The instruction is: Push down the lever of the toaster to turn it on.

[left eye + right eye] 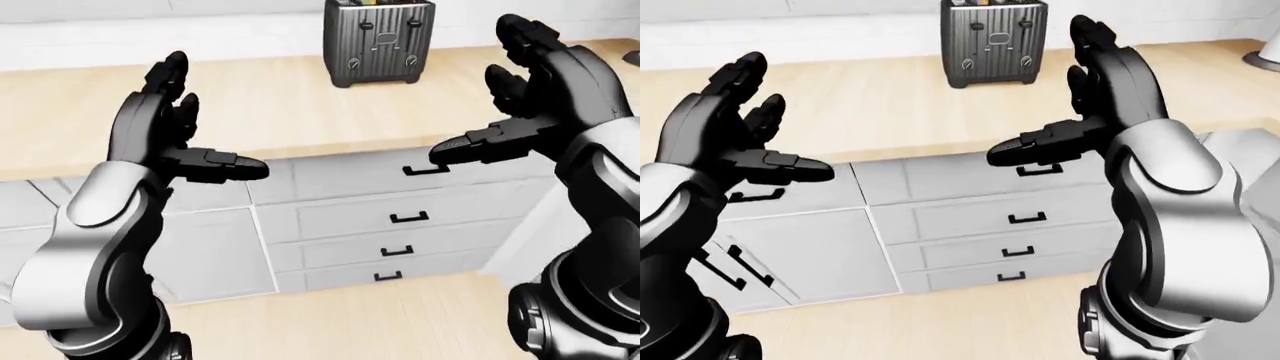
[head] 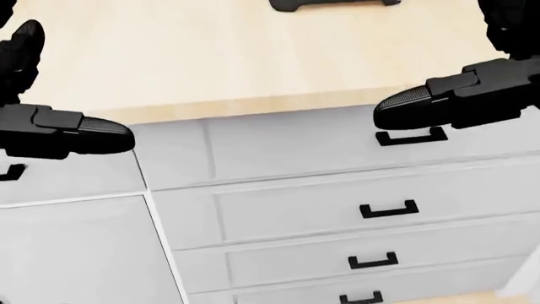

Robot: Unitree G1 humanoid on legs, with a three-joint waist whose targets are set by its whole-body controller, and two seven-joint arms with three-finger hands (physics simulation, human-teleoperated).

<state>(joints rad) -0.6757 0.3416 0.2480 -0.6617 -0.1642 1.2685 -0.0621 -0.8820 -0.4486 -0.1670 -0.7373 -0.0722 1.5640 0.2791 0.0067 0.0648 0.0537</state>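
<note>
A dark metal toaster point(image 1: 378, 41) stands upright on the wooden counter point(image 1: 280, 105) at the top middle of the left-eye view. Two small levers point(image 1: 367, 27) show on its near face, with knobs below them. My left hand point(image 1: 185, 127) is raised at the left, fingers spread open and empty. My right hand point(image 1: 505, 101) is raised at the right, also open and empty, nearer me than the toaster and to its right. Both hands are well short of the toaster. The head view shows only the toaster's base point(image 2: 329, 4) at the top edge.
White cabinet drawers with black handles point(image 1: 410, 217) run below the counter's edge. A cabinet door point(image 1: 215, 255) is at the lower left. A white wall runs behind the counter. A dark object point(image 1: 1265, 54) sits at the counter's far right edge.
</note>
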